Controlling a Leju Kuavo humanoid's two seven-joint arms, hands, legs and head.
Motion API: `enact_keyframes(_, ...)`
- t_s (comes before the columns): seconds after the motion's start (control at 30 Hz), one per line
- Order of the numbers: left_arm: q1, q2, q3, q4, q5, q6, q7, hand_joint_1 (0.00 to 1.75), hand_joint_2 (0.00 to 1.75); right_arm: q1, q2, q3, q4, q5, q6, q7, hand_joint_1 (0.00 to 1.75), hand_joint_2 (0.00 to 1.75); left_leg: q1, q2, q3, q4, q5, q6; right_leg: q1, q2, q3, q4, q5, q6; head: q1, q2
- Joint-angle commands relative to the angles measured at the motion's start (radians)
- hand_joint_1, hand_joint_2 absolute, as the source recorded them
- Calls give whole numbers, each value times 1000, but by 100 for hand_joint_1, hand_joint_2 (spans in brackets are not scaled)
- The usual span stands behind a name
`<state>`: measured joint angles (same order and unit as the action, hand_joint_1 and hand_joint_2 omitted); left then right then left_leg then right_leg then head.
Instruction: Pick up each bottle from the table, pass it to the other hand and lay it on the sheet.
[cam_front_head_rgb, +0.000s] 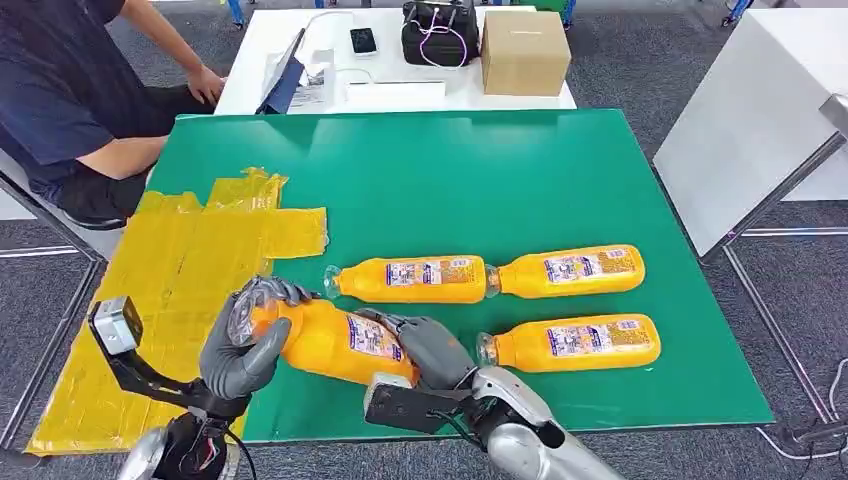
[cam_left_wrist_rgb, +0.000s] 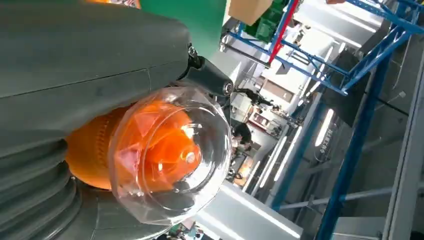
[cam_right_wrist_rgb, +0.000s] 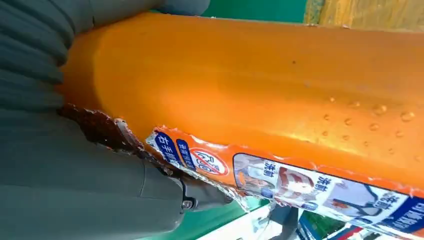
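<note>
Head view: both hands grasp one orange plastic bottle of hand cleaner w/ printed label (cam_front_head_rgb: 335, 340), held over the near edge of the green table mat (cam_front_head_rgb: 480, 180), next to the yellow taped sheet (cam_front_head_rgb: 170, 290). Left hand (cam_front_head_rgb: 243, 345) wraps the clear cap end, right hand (cam_front_head_rgb: 432, 352) the other end. Three more full orange bottles (cam_front_head_rgb: 412, 279) (cam_front_head_rgb: 570, 271) (cam_front_head_rgb: 572, 343) lie on the mat.

Left wrist view: thumb and fingers clamp the bottle's clear-capped top end (cam_left_wrist_rgb: 167, 155), orange nozzle inside.

Right wrist view: fingers (cam_right_wrist_rgb: 75, 200) pressed to the bottle's orange body by the label.

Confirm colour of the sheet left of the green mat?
Yellow, a wrinkled sheet with taped patches; clearest in the head view.
</note>
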<state>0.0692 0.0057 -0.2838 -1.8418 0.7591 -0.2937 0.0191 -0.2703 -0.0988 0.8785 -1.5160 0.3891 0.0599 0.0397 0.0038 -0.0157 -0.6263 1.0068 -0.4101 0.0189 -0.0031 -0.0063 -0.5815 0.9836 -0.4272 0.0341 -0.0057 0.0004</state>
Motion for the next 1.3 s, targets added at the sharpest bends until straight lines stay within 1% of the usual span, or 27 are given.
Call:
enact_keyframes(0.03,-28,-6,-13,57,-4,-8,3,175,175,-41,-4,14,39,5,1,13,175,175,0,1,3,0,-1,0,0,1,3,-1,0,0,0,0)
enact_keyframes(0.13,-28,-10,-9,56,-8,-14,5,175,175,-41,-2,11,35,8,-2,15,175,175,1,2,4,0,-2,-1,1,1,5,-1,-1,0,0,0)
enact_keyframes(0.17,-28,-10,-8,56,-12,-18,6,175,175,-37,0,5,31,10,-6,16,175,175,0,1,2,-1,0,0,0,0,2,-1,0,0,0,0)
enact_keyframes(0.2,-28,-11,-7,56,-17,-20,6,175,175,-35,1,-1,30,11,-11,17,175,175,0,2,4,0,-1,-1,0,1,4,-1,-1,0,0,0)
enact_keyframes(0.3,-23,-17,3,46,-34,-10,-2,175,175,-20,4,-24,25,19,-42,24,175,175,1,1,5,0,-2,-1,1,1,5,-1,-1,0,0,0)
enact_keyframes(0.33,-19,-21,11,39,-48,2,-7,175,175,-14,5,-33,24,32,-60,31,119,175,0,0,2,0,-1,0,0,0,3,-1,-1,0,0,0)
enact_keyframes(0.37,-12,-27,25,26,-66,21,-17,175,175,-1,5,-50,14,60,-98,34,0,175,0,1,4,0,-1,-1,0,0,4,-1,-1,0,0,0)
enact_keyframes(0.4,-7,-29,36,14,-87,38,-26,175,175,4,2,-62,8,63,-104,41,0,0,1,2,6,0,-2,-1,1,1,6,-1,-2,0,0,0)
enact_keyframes(0.43,7,-19,45,-2,-127,78,-42,175,175,15,-2,-80,2,79,-117,50,0,0,1,2,7,0,-3,-1,1,1,8,-1,-2,0,0,0)
enact_keyframes(0.5,31,-22,82,-43,-214,144,-88,175,175,46,-6,-133,-27,96,-130,54,0,0,0,1,2,0,-1,0,0,1,2,-1,-1,0,0,0)
enact_keyframes(0.53,34,-19,85,-52,-213,142,-88,175,175,49,-11,-138,-32,96,-130,54,0,0,0,2,4,0,-2,-1,0,2,4,-1,-1,0,0,0)
enact_keyframes(0.57,41,-31,112,-75,-269,184,-106,175,175,68,-11,-167,-48,114,-133,59,0,0,1,3,5,1,-3,-1,1,2,6,-1,-2,0,0,0)
enact_keyframes(0.6,44,-36,126,-93,-297,202,-120,175,175,82,-12,-186,-59,119,-134,58,0,0,0,2,2,0,-1,-1,0,1,3,-1,-1,0,0,0)
enact_keyframes(0.67,48,-47,159,-138,-391,262,-158,175,175,109,-13,-225,-75,129,-135,55,0,0,1,0,2,0,-1,-1,1,0,2,0,-1,0,0,0)
enact_keyframes(0.73,50,-51,176,-177,-559,339,-187,175,175,131,-17,-251,-87,150,-127,47,0,0,1,0,4,1,-3,-1,1,-1,5,0,-3,0,0,0)
enact_keyframes(0.77,53,-54,185,-193,-635,370,-194,175,175,144,-16,-266,-94,160,-126,47,0,0,1,0,2,1,-2,-1,1,-1,3,0,-2,0,0,0)
enact_keyframes(0.87,67,-53,212,-226,-978,436,-175,175,175,185,-20,-322,-127,220,-111,48,0,0,1,1,4,1,-3,-1,1,0,5,-1,-2,0,0,0)
enact_keyframes(0.9,73,-54,221,-232,-1132,443,-151,175,175,201,-21,-351,-142,240,-101,55,0,0,1,0,2,0,-2,0,1,-1,3,-1,-2,0,0,0)
enact_keyframes(0.93,74,-60,224,-234,-1138,443,-150,175,175,205,-22,-357,-146,243,-97,55,0,0,1,1,5,1,-3,-1,1,0,5,-1,-2,0,0,0)
enact_keyframes(1.03,76,-65,230,-234,-1142,439,-152,175,175,209,-22,-366,-149,244,-90,51,0,0,0,0,1,0,-1,0,0,0,2,0,-1,0,0,0)
enact_keyframes(1.07,74,-55,222,-225,-1242,436,-137,175,175,212,-13,-382,-148,250,-88,57,0,0,0,1,3,0,-2,0,0,0,4,-1,-2,0,0,0)
enact_keyframes(1.13,65,-25,208,-207,-1394,419,-100,175,175,216,-8,-419,-145,282,-78,78,0,0,0,0,1,0,-1,0,0,0,1,-1,-1,0,0,0)
enact_keyframes(1.17,52,6,179,-172,-1510,356,-52,175,175,207,-8,-448,-123,312,-49,117,0,0,0,1,3,0,-1,-1,0,0,3,-1,-1,0,0,0)
enact_keyframes(1.23,36,38,124,-99,-1612,306,-32,175,175,172,-11,-476,-62,293,-22,115,0,0,0,-1,4,-1,0,-1,0,-2,4,-2,-1,-1,0,0)
enact_keyframes(1.27,28,58,80,-40,-1700,297,-11,175,175,145,-1,-488,-16,294,-14,114,0,175,0,-1,5,-1,-1,-1,0,-2,6,-2,-1,-1,0,0)
enact_keyframes(1.3,24,67,49,6,-1729,300,-11,175,175,123,5,-486,17,299,-4,111,0,175,0,-1,5,-2,0,-1,0,-1,6,-3,0,-1,0,0)
